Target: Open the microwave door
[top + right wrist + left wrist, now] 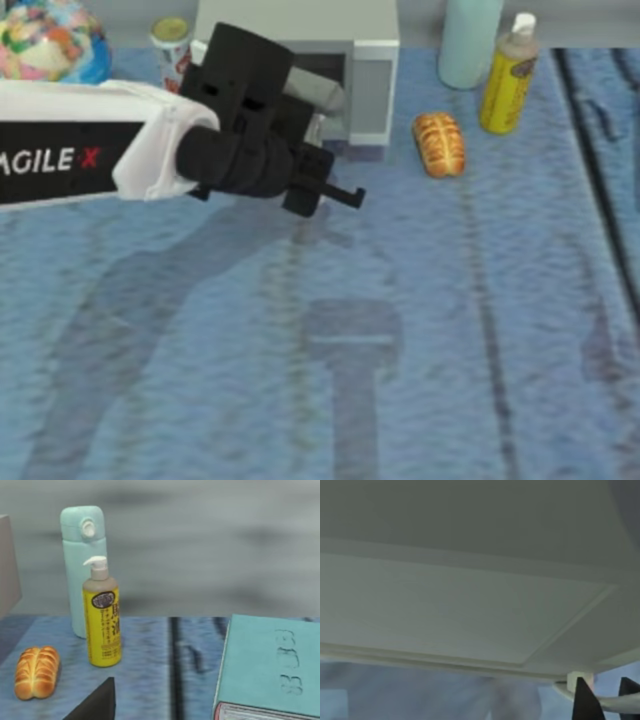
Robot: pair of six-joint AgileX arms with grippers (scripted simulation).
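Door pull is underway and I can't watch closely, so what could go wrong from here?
The left end effector sits close against the microwave door, where the left wrist view shows its fingertips at a pale handle piece; they might slip off it. The can beside the microwave stands near the left arm and could be knocked.

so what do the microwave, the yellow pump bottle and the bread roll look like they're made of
Microwave: looks like painted metal or plastic, with a matte light-grey shell and flat, even panels.
Yellow pump bottle: likely plastic, with a smooth, slightly glossy yellow body, printed label and grey pump head.
Bread roll: looks like baked dough, with a golden-brown ridged crust and a soft sheen.
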